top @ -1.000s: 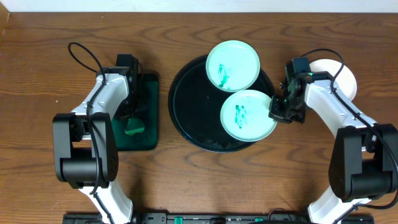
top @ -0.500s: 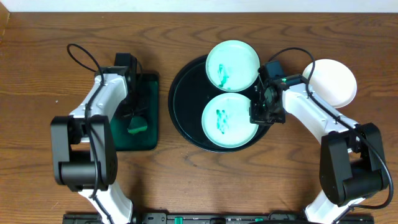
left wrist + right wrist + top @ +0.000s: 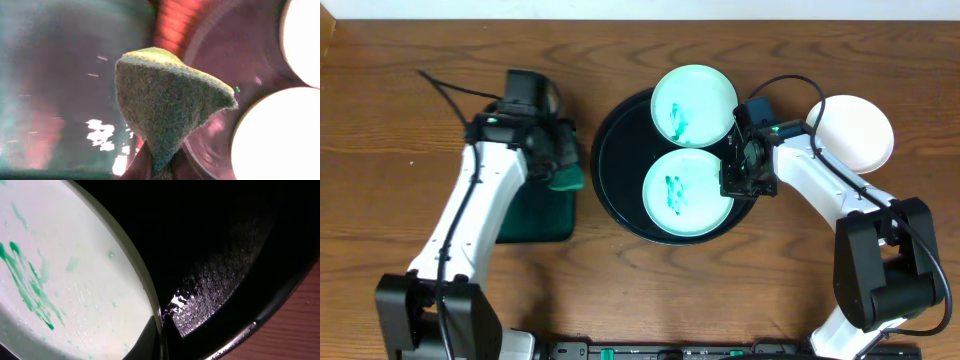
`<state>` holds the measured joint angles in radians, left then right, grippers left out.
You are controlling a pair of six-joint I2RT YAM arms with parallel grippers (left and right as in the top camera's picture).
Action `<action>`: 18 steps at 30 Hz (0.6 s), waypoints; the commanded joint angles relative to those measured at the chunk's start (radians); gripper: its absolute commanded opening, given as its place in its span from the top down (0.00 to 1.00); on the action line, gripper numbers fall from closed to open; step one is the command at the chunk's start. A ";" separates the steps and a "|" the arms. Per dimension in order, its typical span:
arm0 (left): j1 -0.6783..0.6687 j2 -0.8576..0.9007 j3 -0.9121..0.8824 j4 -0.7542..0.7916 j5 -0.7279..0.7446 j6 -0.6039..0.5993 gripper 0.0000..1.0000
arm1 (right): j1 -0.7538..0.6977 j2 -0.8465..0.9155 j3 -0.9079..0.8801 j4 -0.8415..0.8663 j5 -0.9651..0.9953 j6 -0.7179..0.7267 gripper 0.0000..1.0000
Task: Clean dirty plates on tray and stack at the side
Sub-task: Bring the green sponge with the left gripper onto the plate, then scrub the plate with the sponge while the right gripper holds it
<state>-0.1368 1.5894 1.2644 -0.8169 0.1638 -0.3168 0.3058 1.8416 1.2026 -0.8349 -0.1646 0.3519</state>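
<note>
Two dirty plates with green smears lie on the round black tray (image 3: 615,165): one at the back (image 3: 694,104), one in the middle (image 3: 685,194). A plain white plate (image 3: 858,132) sits on the table at the right. My right gripper (image 3: 736,182) is shut on the right rim of the middle plate (image 3: 65,275), with the tray (image 3: 235,255) beside it. My left gripper (image 3: 560,172) is shut on a green sponge (image 3: 165,95) and holds it above the gap between the green tray and the black tray's left rim.
A dark green rectangular tray (image 3: 532,215) lies left of the black tray, under my left arm. Bare wooden table (image 3: 380,120) lies at the far left and along the front.
My left gripper has lifted the sponge off the green tray and moved right toward the black tray. My right gripper has slid the nearer plate left to the tray's middle.
</note>
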 commanded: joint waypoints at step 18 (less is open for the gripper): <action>-0.325 0.205 0.016 0.220 0.066 -0.121 0.93 | 0.116 -0.006 -0.079 0.102 -0.054 0.003 0.99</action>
<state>-0.4641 1.7134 1.2644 -0.6186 0.2264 -0.3958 0.4000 1.8416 1.1374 -0.7280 -0.1902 0.3553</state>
